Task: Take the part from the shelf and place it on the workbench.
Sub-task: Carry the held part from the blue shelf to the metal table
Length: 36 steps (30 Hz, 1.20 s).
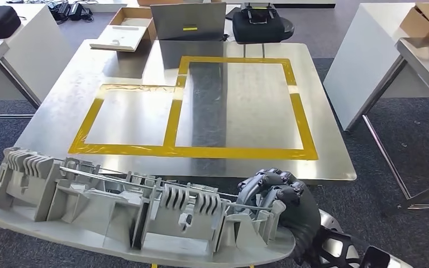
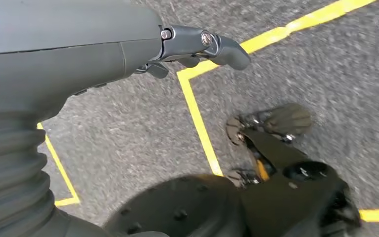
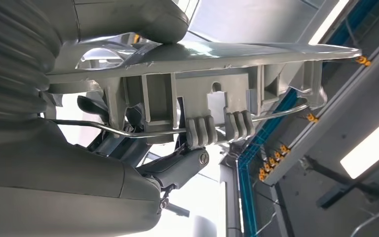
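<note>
Part (image 1: pixel 128 218) first: a long grey moulded piece, ribbed and webbed on its upper face, with a thin metal rod running along it and a broad flat flange underneath. I judge it stiff and fairly light for its length, but awkward. It is held at one end only, so the far end will want to sag and swing. The ribs look thin enough to crack if knocked against an edge, and the rod could bend, so I would not load either. The sturdier webs and the flange are the places to take hold, which is roughly where I have it.

My right robot hand (image 1: pixel 279 204) is wrapped around the part's right end, dark fingers curled over the ribbing. In the right wrist view the thumb (image 3: pixel 128 19) presses on the flange's flat face while the fingers (image 3: pixel 177 165) close from the ribbed side, so the part (image 3: pixel 212 94) is clamped between them. From that grip it stretches away to the robot's left, across the bottom of the head view, carried in the air just short of the tabletop's (image 1: pixel 335 162) near edge and not touching it.

The left robot hand (image 2: pixel 197 44) hangs down over grey carpet with yellow floor tape (image 2: pixel 197 118), holding nothing; I can't tell how its fingers are set from what shows.

Ahead, yellow-taped rectangles (image 1: pixel 173 120) mark the metal tabletop. The part is not yet over them, so placing remains.
</note>
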### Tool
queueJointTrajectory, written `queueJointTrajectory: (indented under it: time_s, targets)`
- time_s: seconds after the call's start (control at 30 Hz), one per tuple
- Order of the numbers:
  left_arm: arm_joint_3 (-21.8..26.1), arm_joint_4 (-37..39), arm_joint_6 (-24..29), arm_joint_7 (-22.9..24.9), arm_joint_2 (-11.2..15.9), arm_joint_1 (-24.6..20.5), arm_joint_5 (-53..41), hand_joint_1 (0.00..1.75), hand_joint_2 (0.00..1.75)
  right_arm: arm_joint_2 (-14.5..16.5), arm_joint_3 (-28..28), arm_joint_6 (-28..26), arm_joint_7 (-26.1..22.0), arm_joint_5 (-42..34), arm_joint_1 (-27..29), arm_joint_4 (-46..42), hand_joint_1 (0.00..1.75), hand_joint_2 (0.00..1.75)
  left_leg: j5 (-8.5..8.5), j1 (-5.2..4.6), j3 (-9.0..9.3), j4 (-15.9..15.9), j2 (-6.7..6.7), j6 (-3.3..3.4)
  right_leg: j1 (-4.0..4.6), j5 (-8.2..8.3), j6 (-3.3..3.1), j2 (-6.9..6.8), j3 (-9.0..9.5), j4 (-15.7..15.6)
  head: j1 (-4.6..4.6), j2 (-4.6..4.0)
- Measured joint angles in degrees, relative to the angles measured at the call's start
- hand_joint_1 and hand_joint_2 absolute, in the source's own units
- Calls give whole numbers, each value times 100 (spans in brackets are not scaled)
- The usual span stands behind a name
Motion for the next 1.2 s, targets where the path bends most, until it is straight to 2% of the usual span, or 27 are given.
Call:
queueJointTrajectory:
  time_s: [0.07, 0.1, 0.13, 0.2, 0.23, 0.27, 0.3, 0.37, 0.4, 0.47, 0.5, 0.57, 0.6, 0.63, 0.73, 0.77, 0.8, 0.87, 0.9, 0.93, 0.97, 1.03, 1.1, 1.13, 1.2]
  targets:
    - [0, 1, 3, 0, -2, 9, -2, 0, 175, 1, -2, -3, -22, 20, 3, 5, 175, 175, -8, 19, 44, -28, -7, 72, 0, -1, 49, -2, -60, 161, 14, 0]
    - [0, 1, 6, 0, -3, 7, -3, 0, 175, 1, -3, -6, -43, 33, 4, 9, 175, 175, -21, 30, 78, -41, -10, 102, -6, -33, 72, -3, -184, 375, 23, 0]
    - [0, 0, 9, 0, -2, 2, -3, 0, 175, 1, -3, -9, -67, 49, 10, 14, 175, 175, -42, 37, 108, -53, -11, 128, -13, -114, 98, -4, -384, 695, 34, 0]
    - [0, -1, 13, 1, 0, -3, -3, 0, 175, -2, -3, -12, -127, 73, 43, 39, 175, 175, -102, 31, 156, -55, -13, 158, -22, -375, 137, -3, -885, 1408, 51, 0]
    - [0, -1, 13, 1, 1, -1, -3, 0, 175, -6, -4, -11, -159, 79, 70, 58, 175, 175, -137, 26, 190, -55, -16, 162, -24, -449, 142, -3, -1087, 1632, 55, 0]
    - [0, -1, 13, 2, 1, 2, -3, 0, 175, -11, -6, -11, -194, 81, 100, 78, 175, 175, -175, 22, 236, -54, -19, 161, -23, -402, 135, -3, -1196, 1670, 59, 0]
    - [0, 0, 13, 4, 0, 6, -3, 0, 175, -19, -9, -10, -230, 79, 126, 97, 175, 175, -216, 18, 294, -54, -24, 159, -20, -219, 115, -3, -1197, 1500, 65, 0]
    - [0, 2, 13, 9, -8, 7, -3, 0, 175, -33, -17, -9, -286, 69, 163, 122, 175, 175, -302, 10, 414, -56, -29, 143, 10, 323, 37, -6, -959, 745, 79, 0]
    - [0, 3, 12, 12, -14, 5, -3, 0, 175, -42, -22, -7, -305, 63, 172, 130, 175, 175, -340, 4, 456, -56, -33, 124, 35, 423, -3, -10, -840, 410, 86, 0]
    - [0, 4, 11, 16, -22, -1, -3, 0, 175, -57, -29, -5, -324, 54, 190, 137, 175, 175, -386, -5, 496, -52, -28, 57, 72, 412, -61, -8, -725, 105, 100, 0]
    - [0, 4, 11, 17, -21, -2, -3, 0, 175, -64, -33, -1, -327, 49, 198, 144, 175, 175, -386, -12, 521, -40, -24, 16, 73, 375, -78, -4, -703, 72, 103, 0]
    - [0, 1, 11, 26, -10, -5, -3, 0, 175, -71, -40, 14, -328, 36, 206, 156, 175, 175, -402, -16, 549, 67, -13, -51, 38, 464, -123, 2, -600, 14, 102, 0]
    - [0, 0, 9, 31, -6, -12, -3, 0, 175, -71, -41, 28, -328, 29, 198, 163, 175, 175, -452, -14, 490, 213, -12, -75, 21, 455, -148, 0, -545, 5, 90, 0]
    - [0, 0, 7, 39, -2, -21, -5, 0, 175, -70, -42, 44, -331, 22, 193, 167, 175, 175, -557, -7, 362, 460, -11, -96, 9, 436, -168, -2, -498, -3, 76, 0]
    - [0, 3, 0, 68, 3, -22, -9, 0, 175, -69, -42, 78, -335, 19, 221, 185, 175, 175, -976, 9, -253, 1405, -10, -156, 11, 341, -198, -2, -419, 0, 46, 0]
    - [0, 3, 0, 74, 9, -12, -10, 0, 175, -69, -43, 81, -334, 20, 245, 196, 175, 175, -975, 12, -377, 1507, -10, -165, 10, 307, -195, 3, -382, 3, 43, 0]
    - [0, 3, 0, 77, 14, -3, -10, 0, 175, -69, -44, 82, -333, 18, 269, 204, 175, 175, -838, 14, -402, 1404, -10, -164, 5, 270, -186, 8, -338, 6, 38, 0]
    - [0, 3, 1, 77, 24, 4, -11, 0, 175, -70, -51, 84, -333, 5, 302, 212, 175, 175, -316, 19, -208, 707, -8, -166, -11, 185, -148, 11, -232, 15, 32, 0]
    - [0, 4, 2, 75, 24, 3, -12, 0, 175, -71, -60, 88, -335, -2, 314, 212, 175, 175, -171, 13, -99, 362, -6, -153, -12, 142, -119, 12, -188, 25, 26, 0]
    - [0, 5, 4, 73, 21, -2, -13, 0, 175, -72, -75, 94, -338, -7, 332, 210, 175, 175, -99, 7, -15, 130, -1, -122, -7, 104, -84, 11, -162, 28, 19, 0]
    - [0, 7, 7, 71, 18, 0, -13, 0, 175, -73, -94, 101, -340, -5, 366, 204, 175, 175, -91, 2, 18, 22, 1, -74, 2, 78, -45, 9, -140, 41, 14, 0]
    - [0, 9, 12, 65, 11, 9, -16, 0, 175, -73, -146, 125, -340, 46, 487, 169, 175, 175, -112, 4, 61, 14, -3, 32, 19, 54, 23, 7, -107, 73, 13, 0]
    - [0, 8, 14, 55, 10, 18, -18, 0, 175, -63, -182, 164, -338, 149, 621, 105, 175, 175, -117, 21, 142, -2, -14, 103, 15, -25, 80, 5, -135, 237, 27, 0]
    - [0, 7, 20, 49, 10, 13, -18, 0, 175, -50, -189, 187, -340, 204, 670, 68, 175, 175, -136, 27, 184, -8, -17, 130, 6, -133, 110, 4, -254, 463, 40, 0]
    - [0, 3, 32, 39, 17, 2, -19, 0, 175, 0, -191, 216, -343, 302, 750, 4, 175, 175, -187, 23, 224, -12, -16, 164, -4, -431, 157, 3, -700, 1173, 67, 0]
